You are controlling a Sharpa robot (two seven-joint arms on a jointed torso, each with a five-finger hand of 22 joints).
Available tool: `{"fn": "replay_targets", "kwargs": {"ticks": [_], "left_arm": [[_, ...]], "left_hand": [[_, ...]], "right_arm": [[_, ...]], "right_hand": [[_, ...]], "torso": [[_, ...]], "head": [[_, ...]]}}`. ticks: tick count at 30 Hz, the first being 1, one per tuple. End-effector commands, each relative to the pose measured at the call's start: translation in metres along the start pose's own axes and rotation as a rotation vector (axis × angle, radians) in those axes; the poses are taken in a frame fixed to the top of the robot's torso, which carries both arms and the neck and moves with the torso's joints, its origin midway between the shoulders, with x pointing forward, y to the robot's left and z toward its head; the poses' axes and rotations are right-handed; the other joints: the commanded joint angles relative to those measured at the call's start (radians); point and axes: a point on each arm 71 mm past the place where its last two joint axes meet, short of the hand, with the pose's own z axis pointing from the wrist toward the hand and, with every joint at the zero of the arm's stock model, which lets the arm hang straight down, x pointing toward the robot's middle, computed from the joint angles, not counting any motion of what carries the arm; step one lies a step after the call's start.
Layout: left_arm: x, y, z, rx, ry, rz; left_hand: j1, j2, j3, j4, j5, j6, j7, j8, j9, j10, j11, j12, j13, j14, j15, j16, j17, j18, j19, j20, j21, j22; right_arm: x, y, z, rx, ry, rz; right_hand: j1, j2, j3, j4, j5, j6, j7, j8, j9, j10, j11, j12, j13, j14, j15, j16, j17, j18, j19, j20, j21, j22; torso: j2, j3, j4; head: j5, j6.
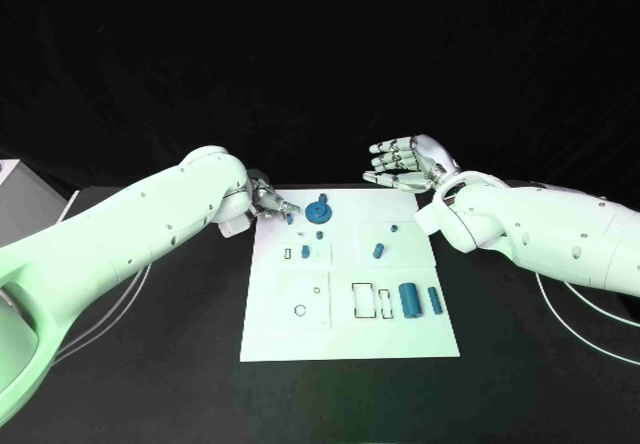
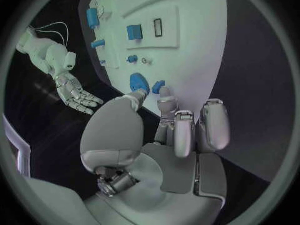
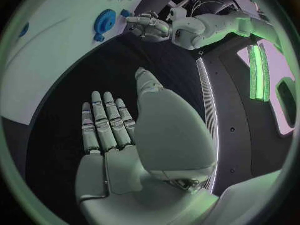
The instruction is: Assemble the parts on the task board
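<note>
Head view puts the small blue part (image 1: pixel 289 219) at the task board's (image 1: pixel 350 342) far-left corner; we judge it light, rigid, best pinched sideways. Left hand (image 1: pixel 268 205) is at it, not yet pinching; right hand (image 1: pixel 408 162) hovers, fingers spread.

Head cam looks steeply down on the worktop (image 1: pixel 160 388), whole task board (image 1: pixel 350 333) in frame. Each wrist cam sits close behind its own hand; both apparently share the board's far edge with the head cam.
</note>
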Motion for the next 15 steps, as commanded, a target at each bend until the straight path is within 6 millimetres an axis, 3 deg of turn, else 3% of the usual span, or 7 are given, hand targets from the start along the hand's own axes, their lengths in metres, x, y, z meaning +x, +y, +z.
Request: {"fn": "replay_targets", "kwargs": {"ticks": [1,15], "left_arm": [[0.0007,-0.0017,0.0001,0.013,0.016,-0.002],[0.0024,-0.0006,0.0018,0.009,0.036,-0.014]], "left_hand": [[0.012,0.0,0.003,-0.005,0.003,-0.005,0.002,-0.002,-0.001,-0.004,0.0,0.0,0.001,0.098,0.006,-0.003,0.25,-0.007,-0.006,0.003,-0.003,0.001],[0.05,0.013,0.025,-0.007,0.001,-0.003,0.0,-0.004,-0.003,-0.005,-0.002,0.008,0.003,0.098,0.005,-0.002,0.252,-0.007,-0.004,0.004,-0.002,0.004]], "right_arm": [[0.0013,0.002,0.0003,-0.014,0.01,-0.004],[0.0032,0.0037,0.0008,-0.018,0.013,-0.002]], "right_hand": [[-0.004,0.002,0.0,0.0,0.006,0.004,0.095,0.005,-0.002,0.006,0.001,-0.003,0.001,-0.009,0.001,-0.004,-0.002,-0.011,-0.009,0.0,-0.004,-0.001],[-0.002,0.003,0.001,0.0,0.008,0.005,0.096,0.005,-0.003,0.006,0.001,-0.004,0.0,-0.011,0.001,-0.004,-0.003,-0.011,-0.01,0.0,-0.004,-0.001]], "torso": [[0.0,0.0006,0.0007],[0.0,-0.0002,0.0004]], "head": [[-0.001,-0.001],[-0.002,-0.004]]}}
